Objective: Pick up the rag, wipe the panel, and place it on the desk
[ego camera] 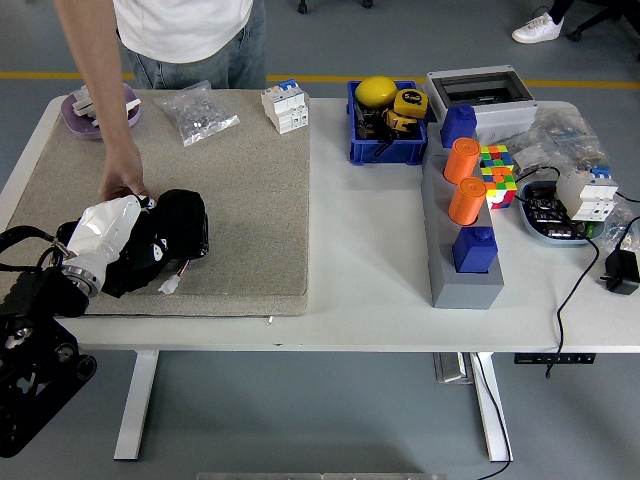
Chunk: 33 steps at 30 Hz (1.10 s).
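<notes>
Fingers of the left hand [150, 240] could not be made out under the black rag [170, 232] it pressed on the dark panel [185, 240] at the mat's [250, 180] near left, while a person's hand [122, 183] steadied the panel's far edge.

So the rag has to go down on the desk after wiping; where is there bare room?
Most room: the white strip between the mat and the grey block, below the blue bin. The mat's middle and right part is also bare. Crowded: the right end around the cube and cables, and the mat's left, where the left hand and a person's hand meet.
</notes>
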### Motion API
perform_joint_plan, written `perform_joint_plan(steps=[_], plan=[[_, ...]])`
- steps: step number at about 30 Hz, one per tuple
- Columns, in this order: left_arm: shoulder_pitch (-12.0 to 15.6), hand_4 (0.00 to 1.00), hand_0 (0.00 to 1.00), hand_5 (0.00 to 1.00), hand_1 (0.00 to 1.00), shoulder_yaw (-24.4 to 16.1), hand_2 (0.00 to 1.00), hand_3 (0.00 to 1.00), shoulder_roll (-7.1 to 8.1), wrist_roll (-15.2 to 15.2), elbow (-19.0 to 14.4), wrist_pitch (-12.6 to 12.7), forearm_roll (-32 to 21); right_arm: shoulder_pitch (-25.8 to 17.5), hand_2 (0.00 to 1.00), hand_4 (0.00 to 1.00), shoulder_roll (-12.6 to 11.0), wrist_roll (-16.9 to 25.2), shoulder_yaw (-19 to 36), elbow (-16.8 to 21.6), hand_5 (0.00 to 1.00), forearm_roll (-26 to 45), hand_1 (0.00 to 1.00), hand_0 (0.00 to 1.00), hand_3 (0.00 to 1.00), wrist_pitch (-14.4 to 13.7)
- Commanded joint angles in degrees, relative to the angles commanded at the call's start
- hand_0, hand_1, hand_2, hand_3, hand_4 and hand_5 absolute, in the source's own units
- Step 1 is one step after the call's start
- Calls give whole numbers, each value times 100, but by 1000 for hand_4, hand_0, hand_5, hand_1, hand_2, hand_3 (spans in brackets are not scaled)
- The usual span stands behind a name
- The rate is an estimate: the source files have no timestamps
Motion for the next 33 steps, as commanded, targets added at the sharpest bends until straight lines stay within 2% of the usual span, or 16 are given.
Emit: perform_joint_plan(steps=[10,16,19,25,33], plan=[[-101,84,270,2,210,163,477,454,-43,133,-89,-70,90,9,693,998,5,3,-23,-5,725,17,548,784,715,0],[-69,86,271,2,210,88,478,454,-43,150,-62,-54,131,14,695,998,7,2,-26,-5,724,15,548,784,714,1],[4,86,271,2,210,-33,478,454,-2,173,-9,-64,176,12,695,998,3,2,-16,-5,724,14,548,784,714,2],[205,87,271,2,210,-266,478,454,176,199,6,-74,265,0,694,998,6,4,8,-9,724,6,548,785,715,5],[406,91,272,2,212,-528,478,455,290,206,99,-53,329,-13,694,998,3,3,14,-13,723,7,548,784,714,10]])
